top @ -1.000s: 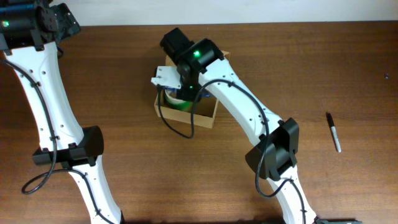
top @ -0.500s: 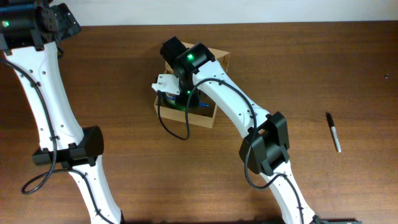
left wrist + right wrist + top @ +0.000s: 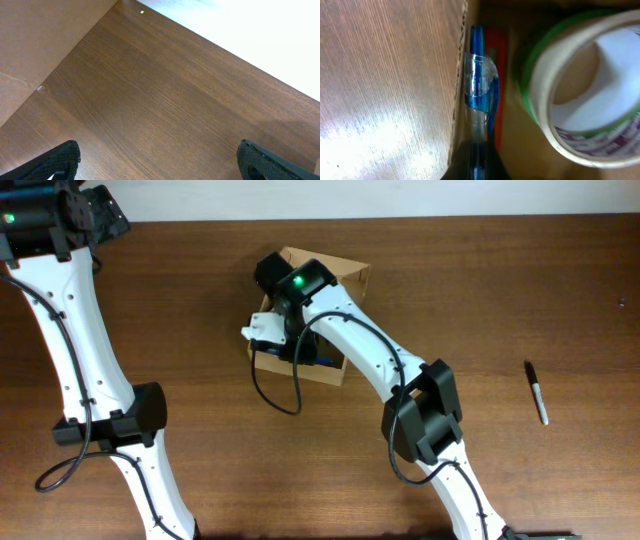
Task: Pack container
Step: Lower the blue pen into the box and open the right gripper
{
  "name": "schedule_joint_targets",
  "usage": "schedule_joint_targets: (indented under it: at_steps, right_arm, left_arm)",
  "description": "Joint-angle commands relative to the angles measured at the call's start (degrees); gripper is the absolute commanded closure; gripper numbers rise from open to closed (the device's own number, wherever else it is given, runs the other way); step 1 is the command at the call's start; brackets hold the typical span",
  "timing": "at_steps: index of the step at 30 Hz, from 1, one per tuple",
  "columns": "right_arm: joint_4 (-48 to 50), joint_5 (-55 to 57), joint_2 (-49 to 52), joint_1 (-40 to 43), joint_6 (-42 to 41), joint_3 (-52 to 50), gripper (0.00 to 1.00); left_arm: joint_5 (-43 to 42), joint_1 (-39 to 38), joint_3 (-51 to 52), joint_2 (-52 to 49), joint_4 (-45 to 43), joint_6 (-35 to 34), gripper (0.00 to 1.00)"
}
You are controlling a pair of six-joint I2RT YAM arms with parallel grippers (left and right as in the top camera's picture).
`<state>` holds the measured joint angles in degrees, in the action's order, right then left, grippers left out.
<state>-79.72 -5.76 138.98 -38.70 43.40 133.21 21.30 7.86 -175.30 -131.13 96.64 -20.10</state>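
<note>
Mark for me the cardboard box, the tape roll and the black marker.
cardboard box [image 3: 352, 273]: overhead view, upper right corner.
tape roll [image 3: 570, 95]: right wrist view, its band's left side.
black marker [image 3: 537, 392]: overhead view, mid-barrel.

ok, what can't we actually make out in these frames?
- Container interior, overhead: mostly covered by the right arm; contents unreadable there.
- Right gripper, right wrist view: dark blur at the bottom edge, shut above the blue pen; fingertips unclear.
- Tape roll, right wrist view: cut off by the right edge, label print blurred.
- Left gripper, left wrist view: only the two fingertips show, wide apart, over bare table.
- Black marker, overhead: too small for markings.
</note>
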Motion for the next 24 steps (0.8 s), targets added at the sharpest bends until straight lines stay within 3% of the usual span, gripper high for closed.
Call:
schedule_joint_targets:
  at_steps: [1,5,13,20,24]
  right_arm:
    - [0.26,-1.31,1.01,-0.33,-0.39,-1.62,0.88]
    - [0.94,-1.07,1.01,-0.33,-0.39,-1.79,0.76]
    - [2.21,6.03,-1.46,-0.28,-4.11,-1.70,0.75]
    - [4.28,16.50,-15.52,1.11,-13.94,-1.66,0.56]
    - [5.27,17.00,-25.92,7.17,-16.48,-3.63,0.50]
  left_arm:
    - [0.59,0.20,0.15,0.76,0.02,0.48,0.00]
    - [0.59,0.20,0.15,0.76,0.02,0.48,0.00]
    - [0.59,0.20,0.15,0.76,0.02,0.48,0.00]
    - [0.59,0.20,0.15,0.76,0.00,0.48,0.00]
    - [0.59,0.20,0.15,0.76,0.02,0.48,0.00]
